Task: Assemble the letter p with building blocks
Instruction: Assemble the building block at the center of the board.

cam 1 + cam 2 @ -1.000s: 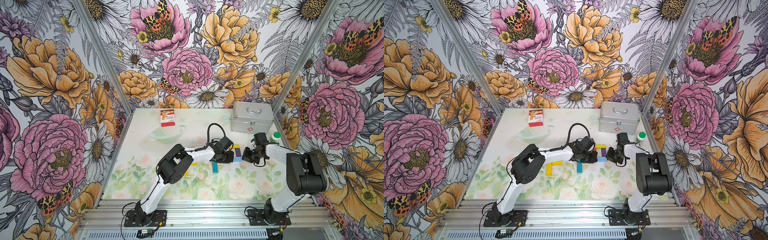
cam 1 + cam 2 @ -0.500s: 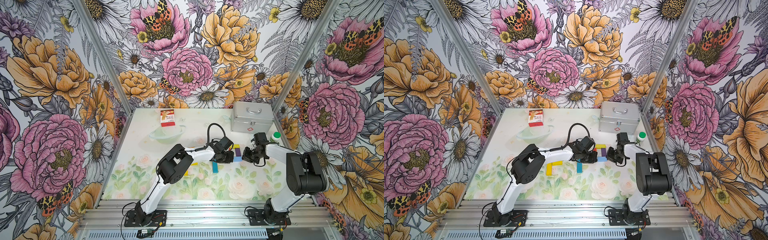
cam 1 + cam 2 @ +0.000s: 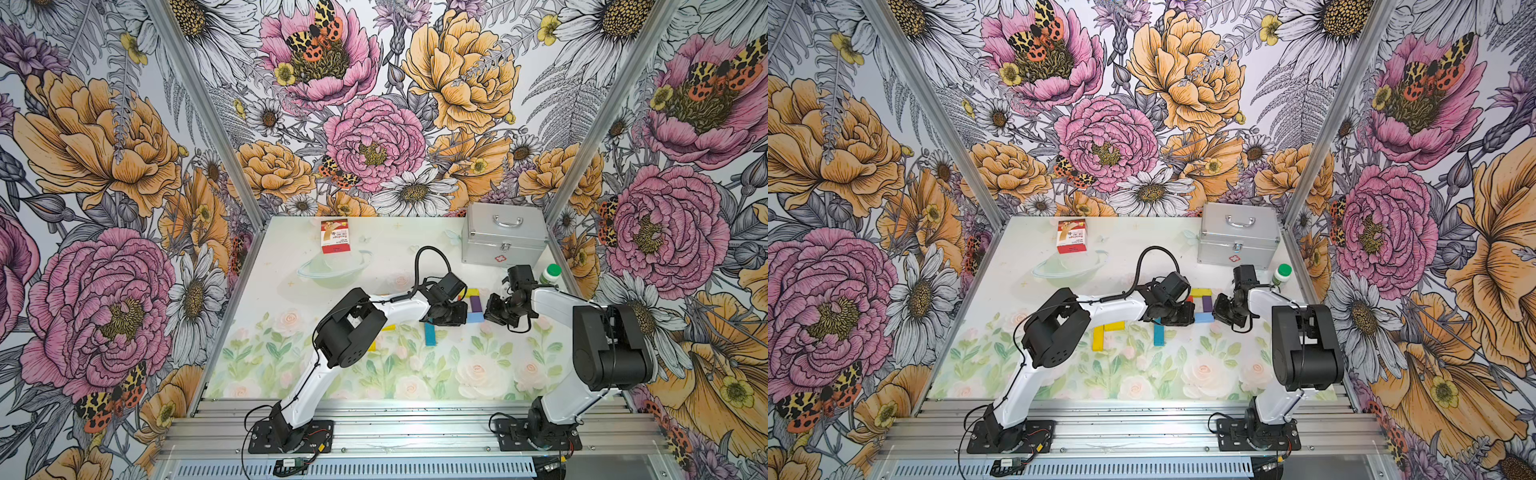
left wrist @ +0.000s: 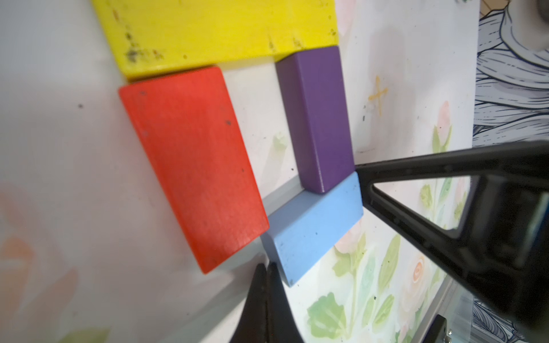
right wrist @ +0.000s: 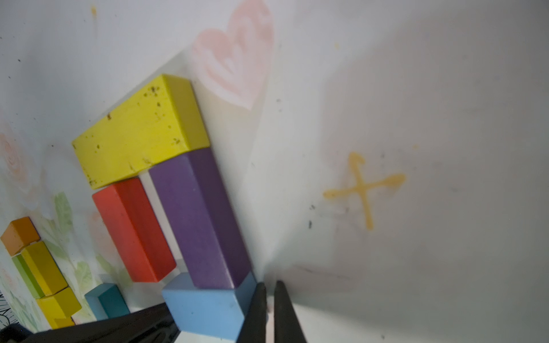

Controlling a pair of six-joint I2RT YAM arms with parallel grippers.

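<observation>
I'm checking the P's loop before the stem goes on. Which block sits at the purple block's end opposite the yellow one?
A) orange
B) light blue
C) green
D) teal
B: the light blue block butts against the purple block at the end away from the yellow block.

High up front, both top views look down the table (image 3: 291, 257); wrist cameras sit close, sharing the purple block (image 4: 318, 118).
</observation>
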